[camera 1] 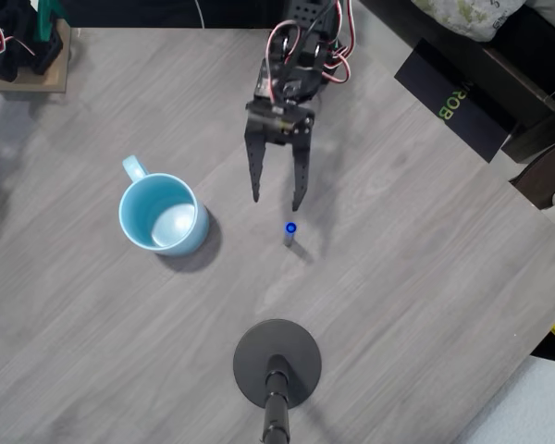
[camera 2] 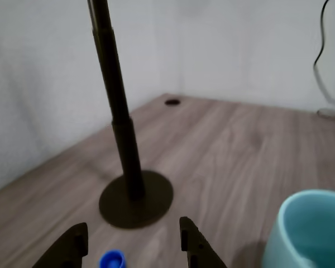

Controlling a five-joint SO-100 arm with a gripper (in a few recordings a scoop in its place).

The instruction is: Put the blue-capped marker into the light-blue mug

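Meanwhile, the black two-finger tool point(camera 1: 277, 198) hovers open and empty beside the upright blue-capped dark marker point(camera 1: 289, 232) mid-desk; the round pale-blue ceramic mug point(camera 1: 163, 215) waits apart, nothing yet grasped.

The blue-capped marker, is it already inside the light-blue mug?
No, in the overhead view the blue-capped marker stands upright on the table, apart from the light-blue mug.

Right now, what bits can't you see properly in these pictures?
- Blue-capped marker: stands upright; the overhead view gives mostly its cap, and the wrist view's bottom edge cuts off its body.
- Light-blue mug: cut by the wrist view's corner, handle hidden.
- Gripper: the wrist view's edge crops its fingertips.
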